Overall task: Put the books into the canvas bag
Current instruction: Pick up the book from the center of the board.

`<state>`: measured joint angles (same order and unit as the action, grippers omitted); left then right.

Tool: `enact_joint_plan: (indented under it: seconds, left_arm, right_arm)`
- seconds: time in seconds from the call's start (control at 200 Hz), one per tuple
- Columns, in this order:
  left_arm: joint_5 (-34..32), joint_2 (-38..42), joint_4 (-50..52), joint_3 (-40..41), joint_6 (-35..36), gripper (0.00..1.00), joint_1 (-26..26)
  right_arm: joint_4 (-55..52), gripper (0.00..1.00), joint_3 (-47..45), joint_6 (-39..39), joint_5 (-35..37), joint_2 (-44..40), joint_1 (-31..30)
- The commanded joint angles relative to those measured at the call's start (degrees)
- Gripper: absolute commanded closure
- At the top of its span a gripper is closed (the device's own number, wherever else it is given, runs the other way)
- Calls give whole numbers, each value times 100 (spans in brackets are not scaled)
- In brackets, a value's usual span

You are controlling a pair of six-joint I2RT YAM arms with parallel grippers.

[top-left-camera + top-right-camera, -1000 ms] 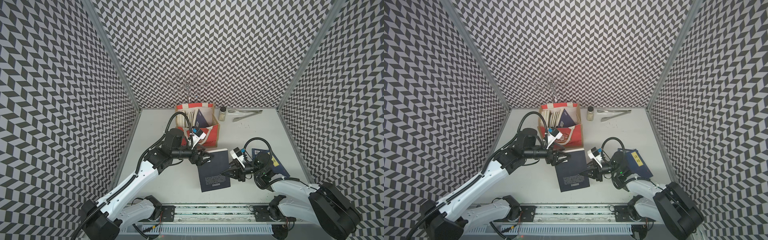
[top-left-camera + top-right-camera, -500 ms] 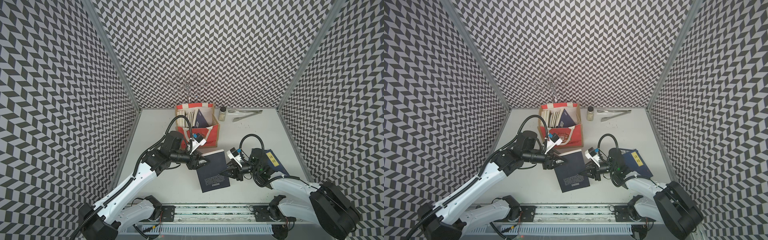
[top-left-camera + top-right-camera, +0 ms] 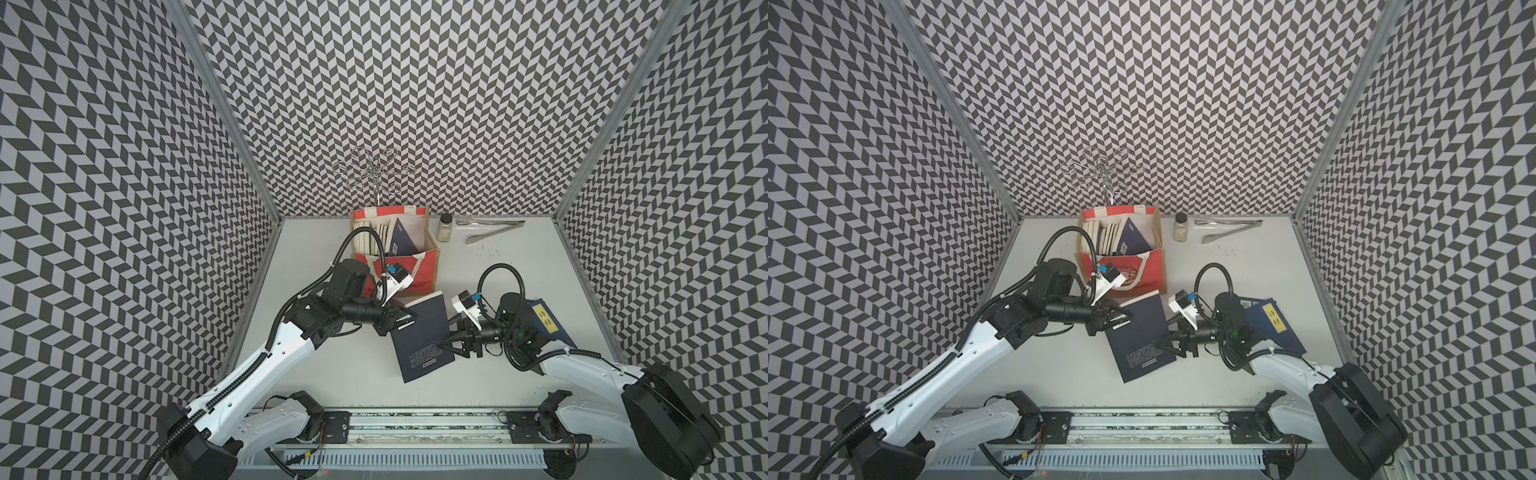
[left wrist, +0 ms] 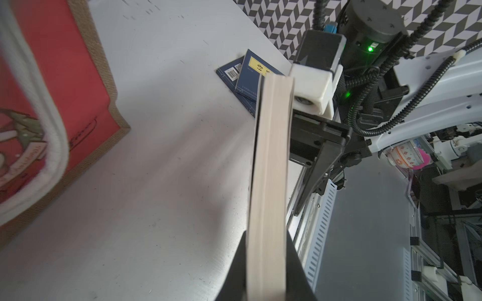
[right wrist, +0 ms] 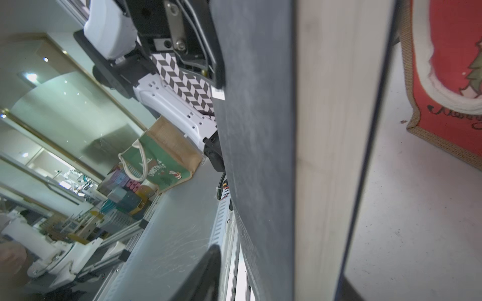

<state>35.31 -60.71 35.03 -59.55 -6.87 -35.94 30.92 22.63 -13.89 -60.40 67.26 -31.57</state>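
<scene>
Chevron walls (image 3: 124, 208) box in the pale surface (image 3: 332, 374) I'm working over. My left claw (image 3: 405, 323) is pressed together on the dark book (image 3: 422, 345), pinching its edge on my left, near the end toward the bag (image 3: 422, 274). The left wrist view shows the dark book (image 4: 271, 169) edge-on, its cream pages running straight out between the 2 fingers (image 4: 236, 271), which press on both covers.

My right claw (image 3: 452, 343) is spread. Its 2 jaws stand on either side of the book's opposite edge. In the right wrist view 1 of its fingers (image 5: 203, 273) sits clearly off the cover with a gap between. The book is tilted up off flat, just in front of the bag. I cannot tell whether its low corner touches the surface.

The bag stands toward the back wall, red front facing me. In both top views its open mouth shows a row of books (image 3: 376, 237) standing on edge, with 1 navy cover leaning against them. 2 navy books (image 3: 548, 332) lie stacked under my right arm, the upper with a yellow label. The left wrist view shows a barcode on the lower.

Only the top views show a jar (image 3: 445, 227) and tongs (image 3: 490, 230) at the back, beside the bag. Only the right wrist view shows a green bag (image 5: 161, 156) outside the cell.
</scene>
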Motion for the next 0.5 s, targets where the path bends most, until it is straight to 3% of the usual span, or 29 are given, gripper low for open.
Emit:
enact_joint_plan:
  seconds: [0.0,0.21,0.396,0.491]
  left_arm:
    - [-320,94,-272,-650,111,100,90]
    - [-762,-259,-511,-1619,-98,100,545]
    - [-1183,-350,-1218,-2292,-746,100,1274]
    - [-1411,-328,-1800,-2360,-1135,100,1600]
  right_arm:
    - [-403,24,238,209,722,-364,112]
    - [-1290,0,409,-226,2762,-924,409]
    - [-1589,1,409,-459,3680,-1177,451]
    - [-1688,1,397,-509,3791,-1215,477]
